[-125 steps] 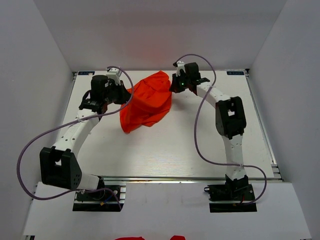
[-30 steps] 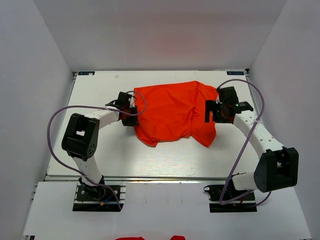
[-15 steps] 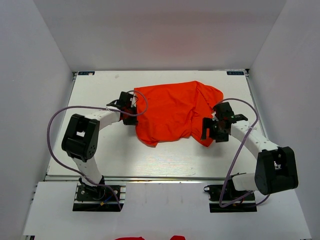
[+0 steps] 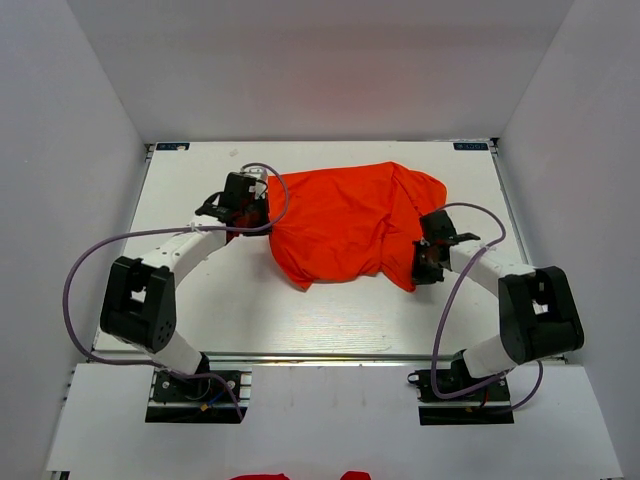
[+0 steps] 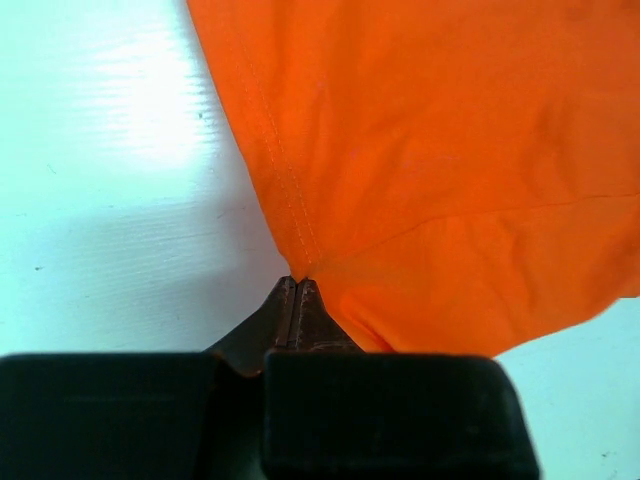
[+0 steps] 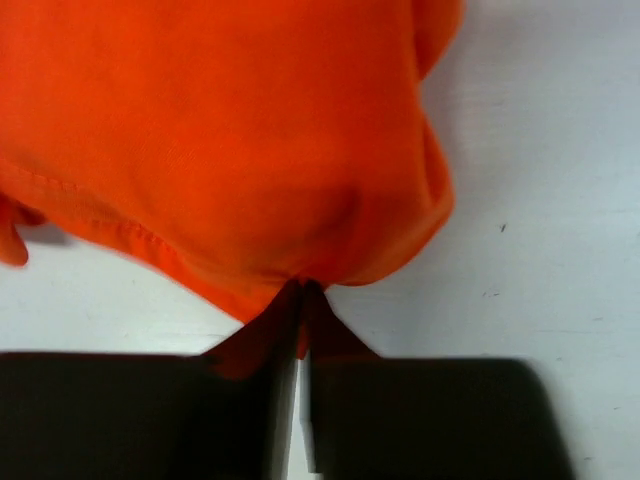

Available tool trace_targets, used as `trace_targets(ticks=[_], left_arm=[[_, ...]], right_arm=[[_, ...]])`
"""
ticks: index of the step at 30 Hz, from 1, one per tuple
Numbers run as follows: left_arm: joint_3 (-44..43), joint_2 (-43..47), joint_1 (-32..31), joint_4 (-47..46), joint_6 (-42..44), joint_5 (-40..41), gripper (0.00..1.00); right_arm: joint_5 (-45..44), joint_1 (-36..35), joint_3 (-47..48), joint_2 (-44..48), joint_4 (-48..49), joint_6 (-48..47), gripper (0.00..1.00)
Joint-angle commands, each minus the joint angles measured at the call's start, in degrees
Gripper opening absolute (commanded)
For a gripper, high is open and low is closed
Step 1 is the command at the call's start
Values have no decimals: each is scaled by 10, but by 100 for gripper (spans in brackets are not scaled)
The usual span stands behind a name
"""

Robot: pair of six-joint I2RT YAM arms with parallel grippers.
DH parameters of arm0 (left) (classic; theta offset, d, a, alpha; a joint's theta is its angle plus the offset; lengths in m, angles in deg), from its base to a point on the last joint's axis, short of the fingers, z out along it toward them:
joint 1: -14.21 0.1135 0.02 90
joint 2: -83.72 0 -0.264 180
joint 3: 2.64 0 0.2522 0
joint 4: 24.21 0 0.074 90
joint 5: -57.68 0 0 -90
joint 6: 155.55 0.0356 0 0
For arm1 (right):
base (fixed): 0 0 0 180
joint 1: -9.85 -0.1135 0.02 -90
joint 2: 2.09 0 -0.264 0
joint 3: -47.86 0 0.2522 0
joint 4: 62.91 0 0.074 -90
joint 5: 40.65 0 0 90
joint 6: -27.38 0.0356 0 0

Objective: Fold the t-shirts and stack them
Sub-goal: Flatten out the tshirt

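one orange-red t-shirt (image 4: 345, 225) lies spread but rumpled on the far middle of the table (image 4: 300, 315), its long axis running left to right between the two arms. the left fingers (image 5: 297, 298) are clenched on its left edge, right where a stitched hem (image 5: 275, 160) runs down into them, so from that grip all the cloth lies to the right, both farther back and nearer. the right fingers (image 6: 303, 300) are pinched on a bulge of cloth at the near right corner, and from there the shirt lies to the left and farther away. the two grips are therefore not level: the left one sits farther back than the right one, on a diagonal across the shirt. the near left part hangs as a rounded lobe, and a fold overlaps the right side. as i judge it, the shirt is not yet flat enough to fold, and smoothing it calls for both grips drawing outward, away from each other, along that left-right axis.
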Motion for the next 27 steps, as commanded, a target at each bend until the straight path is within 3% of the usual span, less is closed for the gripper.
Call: trace_targets(ticks=[1,6,10,18,23,27], left_arm=[[-17,55,-2,-10,6,-8,0],[-57,74,3,-24,23,0,0],[-124,79,3,-30,43,43,0],[-272,73,9,-21,100,143,0],[-334,73,9,-31,157,212,0],[-394,85,9,-57,196,248,0]], right_arm=[[-34,0,7,-10,29,13,0],[-97,7,52,49,40,-22,0],[-172,13,159,122,61,-85,0],[-298,40,316,149,100,-164,0],[-347,52,355,183,208,-256,0],[-372,59,444,188,265,-332,0]])
